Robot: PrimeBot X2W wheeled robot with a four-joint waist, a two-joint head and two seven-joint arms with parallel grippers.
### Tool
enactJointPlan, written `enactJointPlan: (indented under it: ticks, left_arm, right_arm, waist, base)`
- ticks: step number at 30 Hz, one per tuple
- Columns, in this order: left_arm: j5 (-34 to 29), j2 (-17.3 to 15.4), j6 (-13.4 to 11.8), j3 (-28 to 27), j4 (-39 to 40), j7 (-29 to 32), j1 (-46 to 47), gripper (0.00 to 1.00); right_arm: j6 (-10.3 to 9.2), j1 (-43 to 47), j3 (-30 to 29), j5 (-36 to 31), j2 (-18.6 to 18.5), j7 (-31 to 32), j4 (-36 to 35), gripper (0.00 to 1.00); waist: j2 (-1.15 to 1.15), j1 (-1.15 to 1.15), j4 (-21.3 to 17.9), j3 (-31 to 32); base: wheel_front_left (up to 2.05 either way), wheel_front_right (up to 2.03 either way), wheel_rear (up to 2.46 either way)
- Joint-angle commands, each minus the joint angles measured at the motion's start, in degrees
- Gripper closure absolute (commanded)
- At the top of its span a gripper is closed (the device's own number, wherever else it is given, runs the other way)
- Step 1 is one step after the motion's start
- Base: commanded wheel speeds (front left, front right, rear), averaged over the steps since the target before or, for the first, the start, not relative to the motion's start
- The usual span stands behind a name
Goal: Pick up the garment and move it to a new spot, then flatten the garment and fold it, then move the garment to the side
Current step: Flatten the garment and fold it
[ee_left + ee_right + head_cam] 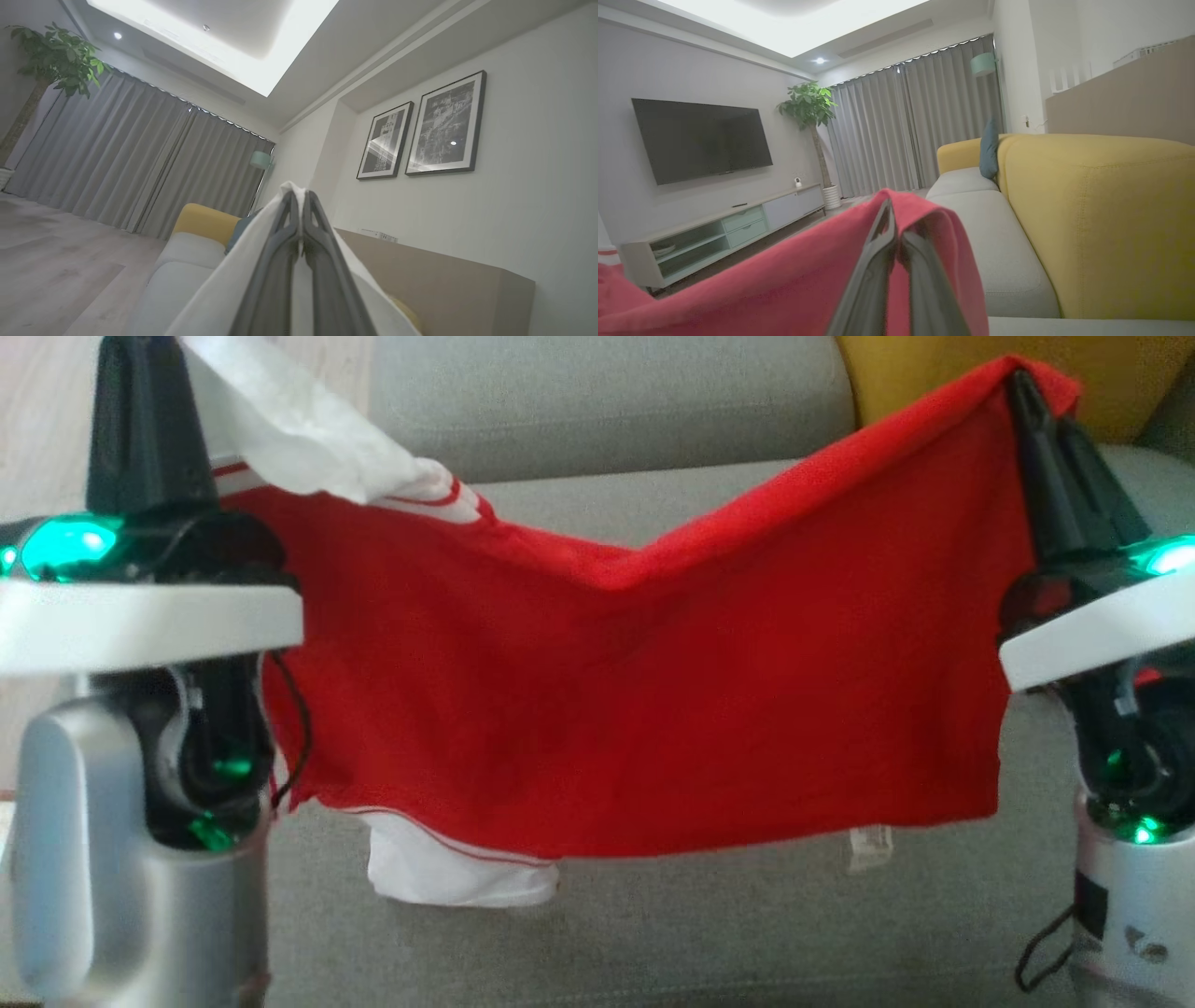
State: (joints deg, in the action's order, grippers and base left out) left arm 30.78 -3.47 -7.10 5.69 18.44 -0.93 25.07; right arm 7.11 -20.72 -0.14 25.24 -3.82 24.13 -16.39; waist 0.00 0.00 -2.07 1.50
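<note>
The garment (635, 691) is a red shirt with white sleeves and white stripes, hanging spread in the air above the grey sofa seat (700, 933). My left gripper (140, 355) is shut on its white sleeve corner at the upper left; that white cloth (224, 289) drapes over the closed fingers in the left wrist view. My right gripper (1022, 383) is shut on the red corner at the upper right, and red fabric (784, 289) folds over its fingers. The cloth sags in the middle between both grips. A white sleeve (448, 873) dangles below the lower hem.
Behind the garment runs the grey sofa back (607, 401), with a yellow cushion (1111, 383) at the upper right. Wooden floor (37, 420) lies to the left. The right wrist view takes in a TV (700, 137), a low cabinet (719, 233) and a plant (808, 105).
</note>
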Motion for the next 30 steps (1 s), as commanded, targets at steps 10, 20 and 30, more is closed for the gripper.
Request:
enactJointPlan:
  ticks: [10, 20, 30]
  left_arm:
    - [0.17, -8.32, 3.86, -3.55, -18.08, 4.53, 24.57, 1.00]
    - [-1.85, -10.20, 7.16, -5.17, -45.67, -7.73, 55.93, 1.00]
    - [-4.57, -9.28, 12.96, -1.64, -56.70, -13.85, 55.75, 1.00]
  right_arm:
    - [0.37, -25.75, -0.18, -3.96, 0.92, -2.48, 13.89, 1.00]
    - [0.37, -59.68, 2.95, -12.07, -2.74, -24.58, 44.35, 1.00]
    - [0.37, -60.91, 5.07, -8.80, -4.02, -35.26, 63.37, 1.00]
  waist:
    - [0.00, 0.00, -0.56, -14.92]
    - [0.00, 0.00, 2.04, -25.73]
    - [0.00, 0.00, 5.08, -28.55]
  base:
    - [0.00, 0.00, 0.00]
    - [0.00, 0.00, 0.00]
    - [0.00, 0.00, 0.00]
